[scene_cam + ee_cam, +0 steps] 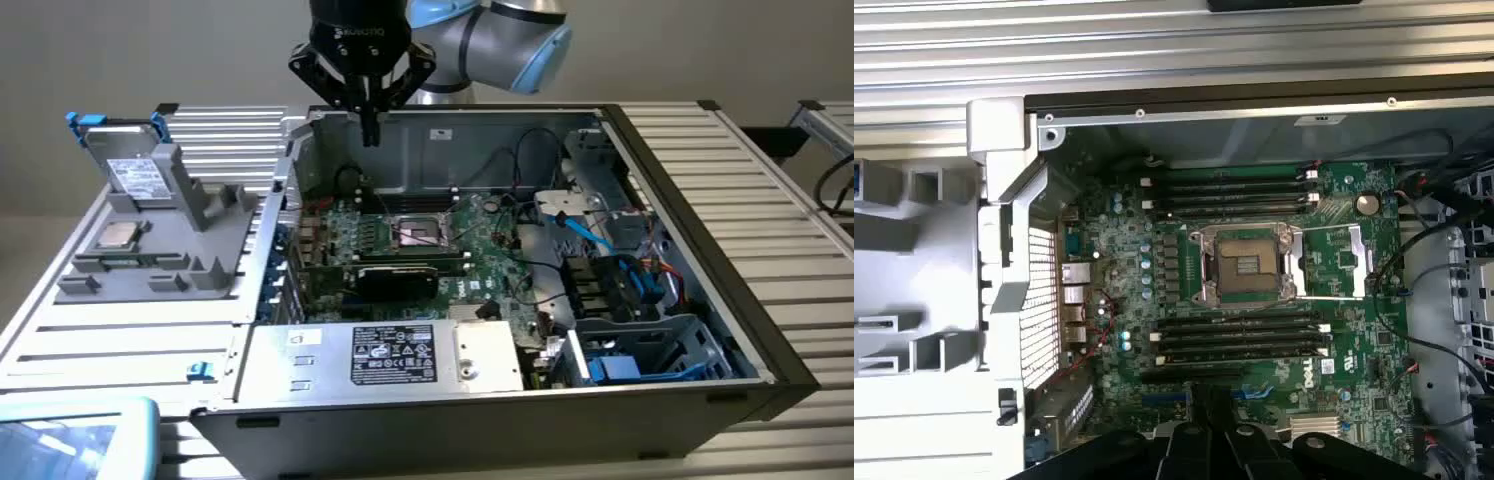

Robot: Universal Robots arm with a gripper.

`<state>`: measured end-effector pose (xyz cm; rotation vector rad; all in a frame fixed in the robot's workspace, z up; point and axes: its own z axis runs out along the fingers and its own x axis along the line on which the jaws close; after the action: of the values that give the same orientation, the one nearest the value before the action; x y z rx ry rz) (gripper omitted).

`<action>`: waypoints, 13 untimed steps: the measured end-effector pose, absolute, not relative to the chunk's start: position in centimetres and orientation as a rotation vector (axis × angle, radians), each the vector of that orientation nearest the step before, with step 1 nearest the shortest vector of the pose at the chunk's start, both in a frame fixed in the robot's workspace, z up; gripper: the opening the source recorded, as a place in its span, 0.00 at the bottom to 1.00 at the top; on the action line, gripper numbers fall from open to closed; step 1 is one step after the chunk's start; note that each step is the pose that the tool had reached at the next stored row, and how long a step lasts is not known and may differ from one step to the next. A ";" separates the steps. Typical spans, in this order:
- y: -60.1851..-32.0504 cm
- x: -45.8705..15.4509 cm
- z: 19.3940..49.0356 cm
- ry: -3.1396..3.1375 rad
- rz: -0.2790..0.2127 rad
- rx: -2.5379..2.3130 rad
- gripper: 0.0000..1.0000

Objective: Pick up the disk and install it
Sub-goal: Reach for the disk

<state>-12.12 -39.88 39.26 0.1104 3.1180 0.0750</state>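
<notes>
The disk (pixel 135 176) is a silver-grey drive with a white label, framed by a blue carrier. It leans upright in a grey holder (pixel 160 255) at the exterior view's left, outside the computer case. My gripper (pixel 370 128) hangs high over the back of the open case, well to the right of the disk and apart from it. Its black fingers meet at a point with nothing between them. In the wrist view the gripper (pixel 1209 432) looks down on the motherboard (pixel 1254 300) and its empty processor socket (pixel 1246 265).
A small square processor chip (pixel 118 237) lies on the grey holder below the disk. Inside the case (pixel 694 200) are a power supply (pixel 400 355), cables, and a drive cage (pixel 654 350) holding another blue-framed unit (pixel 614 366). Ribbed metal table surrounds the case.
</notes>
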 end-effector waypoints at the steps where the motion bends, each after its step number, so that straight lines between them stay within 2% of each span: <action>1: -39.9 -12.1 39.3 3.118 0.075 0.110 0.11; 13: -39.9 -12.3 39.3 3.118 0.075 0.111 0.11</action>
<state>-12.27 -39.88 39.26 0.1107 3.1180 0.0748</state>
